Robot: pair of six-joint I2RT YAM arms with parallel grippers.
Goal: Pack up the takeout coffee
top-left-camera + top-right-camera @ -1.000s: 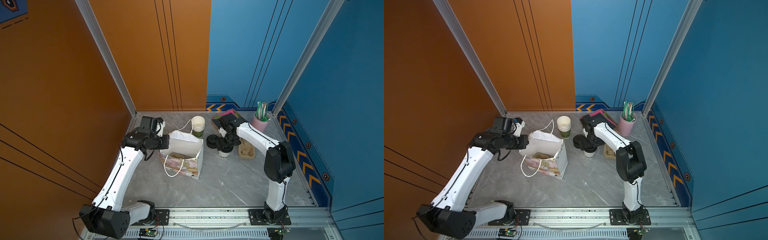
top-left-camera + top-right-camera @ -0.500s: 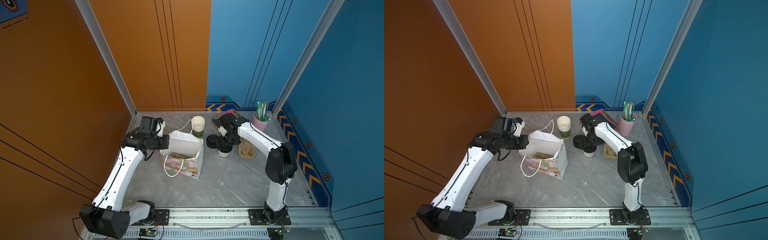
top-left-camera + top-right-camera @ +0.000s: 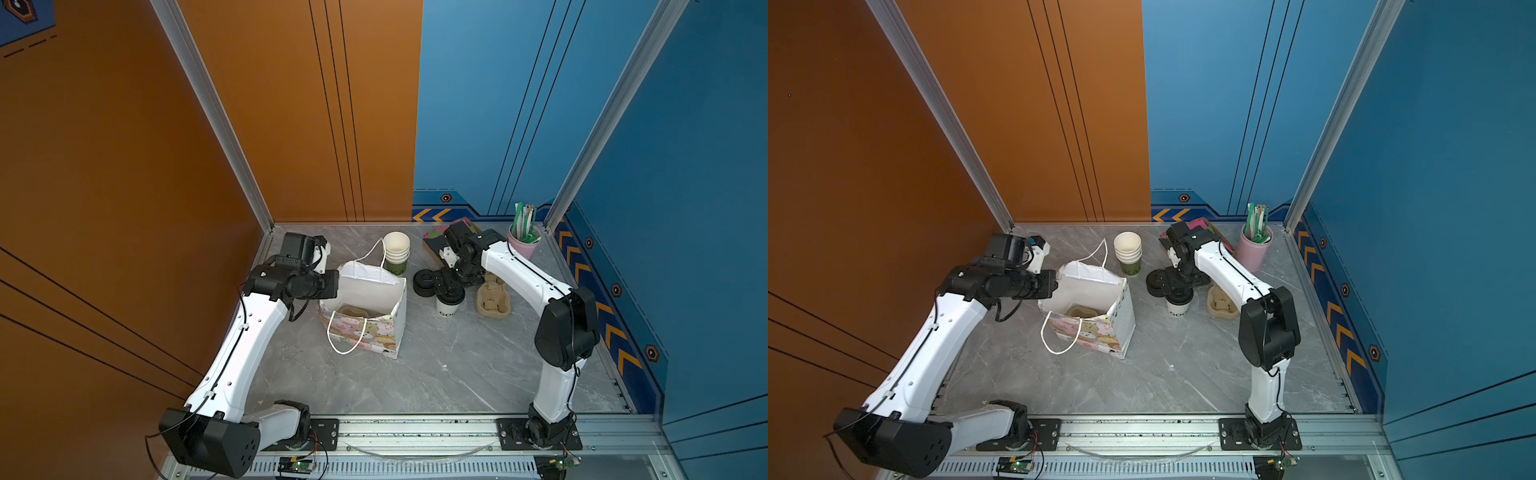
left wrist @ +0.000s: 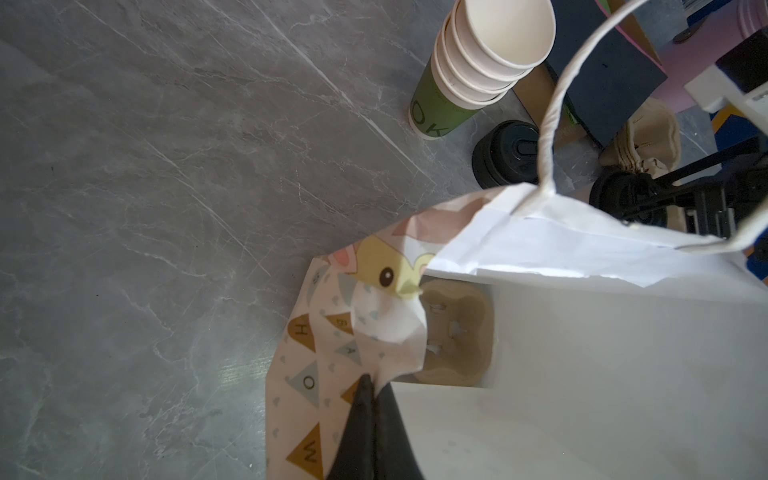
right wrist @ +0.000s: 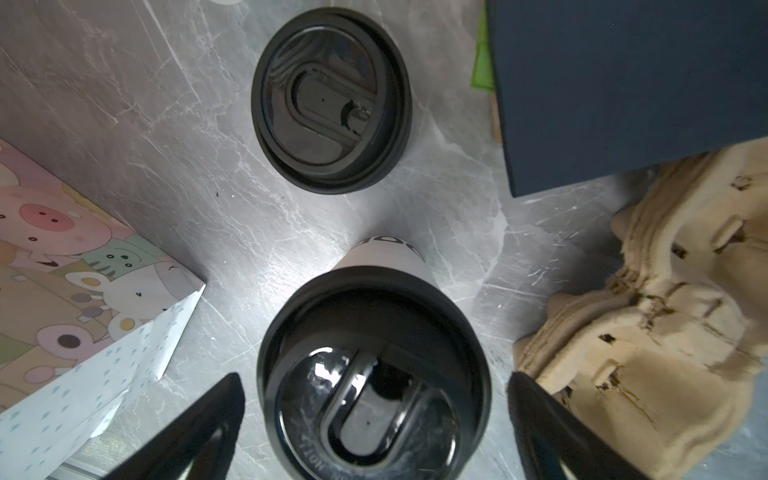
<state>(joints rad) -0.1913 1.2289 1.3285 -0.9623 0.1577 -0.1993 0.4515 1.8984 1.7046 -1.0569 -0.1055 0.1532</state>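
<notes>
Upright on the grey marble table point(image 3: 436, 374): small white paper cup with black plastic sip lid point(image 3: 449, 305), between the pile of loose black lids point(image 3: 424, 282) and the stack of beige pulp cup carriers point(image 3: 492, 299). Over it the right gripper point(image 5: 374, 380), jaws spread wide either side of the lid, holding nothing. The left gripper point(image 4: 368, 384) is clamped closed, pinching the rim of the cartoon-print paper bag point(image 3: 365, 332) standing near the cup.

Bare grey marble tabletop point(image 3: 457, 374) at the near side, black plastic lid stack point(image 3: 424, 283) close far-left of the black-lidded white paper cup point(image 3: 448, 308), beige pulp carriers point(image 3: 493, 301) close right, cartoon-printed paper bag point(image 3: 368, 332) open-topped
</notes>
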